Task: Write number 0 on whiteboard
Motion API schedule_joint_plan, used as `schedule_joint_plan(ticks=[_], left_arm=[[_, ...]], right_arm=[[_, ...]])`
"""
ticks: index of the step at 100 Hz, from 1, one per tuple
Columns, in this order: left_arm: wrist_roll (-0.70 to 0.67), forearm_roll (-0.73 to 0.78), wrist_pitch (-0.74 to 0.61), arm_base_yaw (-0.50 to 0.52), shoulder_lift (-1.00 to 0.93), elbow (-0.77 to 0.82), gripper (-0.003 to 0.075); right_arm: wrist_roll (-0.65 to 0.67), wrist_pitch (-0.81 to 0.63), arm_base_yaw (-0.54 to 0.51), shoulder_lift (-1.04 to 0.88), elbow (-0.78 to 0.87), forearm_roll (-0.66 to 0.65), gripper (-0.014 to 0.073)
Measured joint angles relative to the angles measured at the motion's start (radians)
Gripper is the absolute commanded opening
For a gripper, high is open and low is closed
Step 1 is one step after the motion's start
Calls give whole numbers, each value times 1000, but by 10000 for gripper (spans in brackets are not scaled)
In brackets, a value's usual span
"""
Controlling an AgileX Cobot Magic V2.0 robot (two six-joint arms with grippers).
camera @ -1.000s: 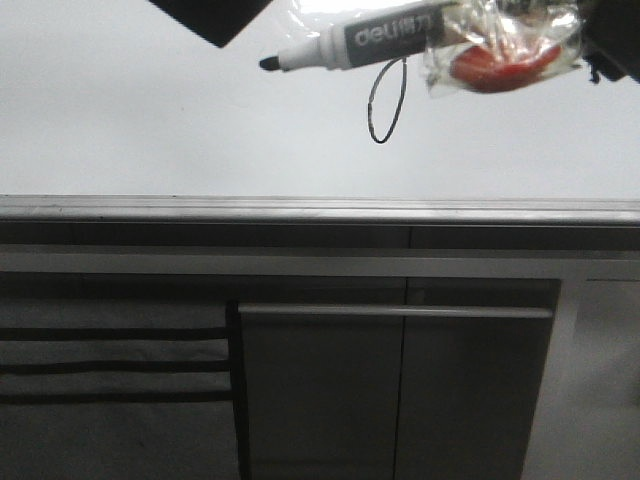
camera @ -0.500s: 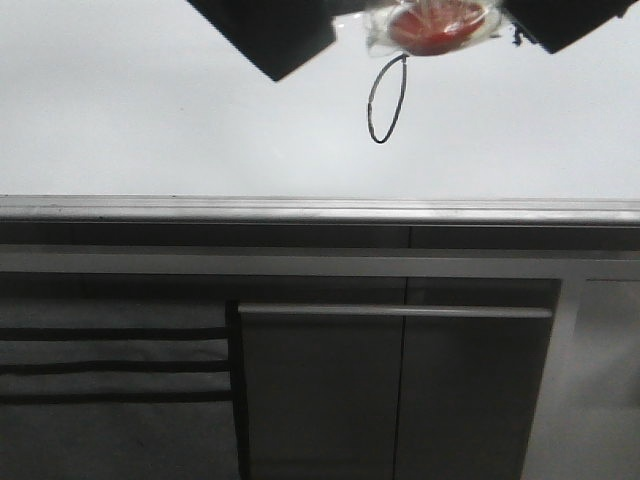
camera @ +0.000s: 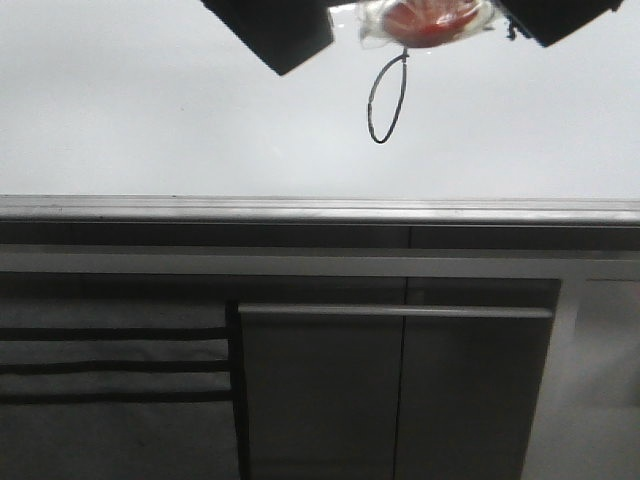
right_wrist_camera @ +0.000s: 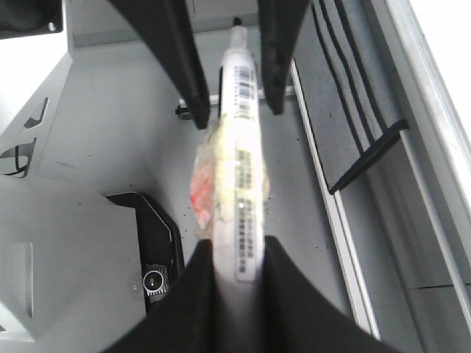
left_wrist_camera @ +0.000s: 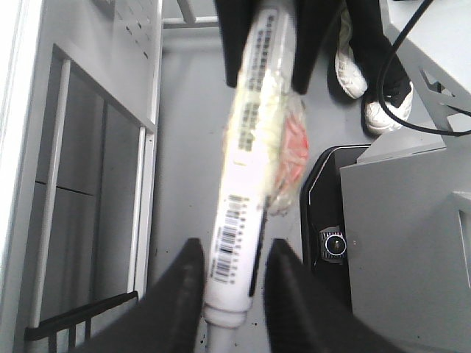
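Note:
The whiteboard (camera: 150, 110) fills the upper part of the front view, with its grey rim along the lower edge. The number 0 (camera: 386, 100) is a thin black slanted loop on it. Both grippers hang just above the 0. My right gripper (right_wrist_camera: 237, 246) is shut on the rear of a white marker (right_wrist_camera: 243, 140) wrapped in clear plastic with a red patch (camera: 425, 18). My left gripper (left_wrist_camera: 234, 250) is open, with its fingers either side of the marker's (left_wrist_camera: 246, 169) front end. The left gripper (camera: 275, 30) and right gripper (camera: 555, 15) show as dark blocks.
A dark grey panelled cabinet (camera: 320, 390) stands below the board. The wrist views look down on the grey floor, a black base with a camera (left_wrist_camera: 333, 243), and a person's white shoes (left_wrist_camera: 353, 70).
The marker lay level in the right gripper, tip pointing left. It has since moved left, and the left gripper has moved right so its fingers sit around the marker's front end.

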Motion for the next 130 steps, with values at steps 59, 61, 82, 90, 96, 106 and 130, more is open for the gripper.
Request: schedule_joint_plan(ticks=[59,61,82,90,96,106,130], left_arm=[[-125,-12,-110,80,-14,8,69],[-141,-14,-130,93,-22,16,69],[-236,-4,-448,237,-171,214,69],[-281,-9,-642,278,-233,334,69],[-307,-13,-784,310,-270,413,69],[-330,-44,-1023,349,-287,539,69],[-334,-150,-1393,374,-189,633,69]], right_arm=[[112,-10,-73,-61,-39,-89,315],[127,-8,-86,-72,-42,-100,315],[220,23,-233,-188,-42,-165,312],[229,27,-271,-215,-40,-171,312],[232,31,-282,-228,-40,-173,312],[234,35,-287,-234,-38,-173,312],[239,35,-287,-234,-38,-165,312]])
